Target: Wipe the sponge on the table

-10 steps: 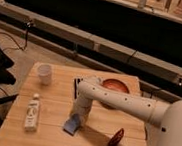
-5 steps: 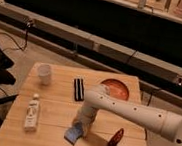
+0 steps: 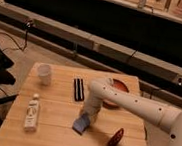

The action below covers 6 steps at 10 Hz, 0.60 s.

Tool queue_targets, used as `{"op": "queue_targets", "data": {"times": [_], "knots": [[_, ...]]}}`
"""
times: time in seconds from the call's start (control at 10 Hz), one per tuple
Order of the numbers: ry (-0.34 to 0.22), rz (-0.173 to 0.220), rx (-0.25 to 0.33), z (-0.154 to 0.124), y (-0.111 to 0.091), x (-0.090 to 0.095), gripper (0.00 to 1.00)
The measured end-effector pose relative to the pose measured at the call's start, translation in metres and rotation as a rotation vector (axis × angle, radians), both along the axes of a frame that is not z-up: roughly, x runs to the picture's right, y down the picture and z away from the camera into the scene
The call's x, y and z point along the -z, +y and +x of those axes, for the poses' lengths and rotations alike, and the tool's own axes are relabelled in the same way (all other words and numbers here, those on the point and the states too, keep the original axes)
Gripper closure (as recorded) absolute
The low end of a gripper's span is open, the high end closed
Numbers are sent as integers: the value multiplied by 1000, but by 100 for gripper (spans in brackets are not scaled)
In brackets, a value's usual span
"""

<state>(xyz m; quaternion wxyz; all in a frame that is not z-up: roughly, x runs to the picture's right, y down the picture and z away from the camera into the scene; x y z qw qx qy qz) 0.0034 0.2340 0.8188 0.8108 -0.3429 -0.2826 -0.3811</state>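
The light-blue sponge (image 3: 81, 124) lies tilted on the pale wooden table (image 3: 50, 138), near the front middle. My gripper (image 3: 87, 116) points down at the end of the white arm and sits right on the sponge's upper edge, shut on it. The arm reaches in from the right, over the middle of the table. The gripper's body hides the fingertips and the top of the sponge.
A white cup (image 3: 44, 74) stands at the back left and a white bottle (image 3: 32, 112) lies at the front left. A black bar-shaped object (image 3: 78, 89) lies behind the gripper, a red dish (image 3: 118, 87) behind the arm, and a dark red elongated object (image 3: 115, 139) at the front right.
The gripper and sponge slid toward the table's front edge, then back up and to the right. The other objects have not moved.
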Motion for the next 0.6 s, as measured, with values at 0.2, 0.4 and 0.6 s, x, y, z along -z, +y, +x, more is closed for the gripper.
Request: {"op": "queue_targets", "data": {"times": [0.2,0.4,0.6], "knots": [[-75,-11,31,-38,4,-9,100],[-119,-25,38,-57,9,-11,100],[-117,-23,39,-55,8,-10,100]]}}
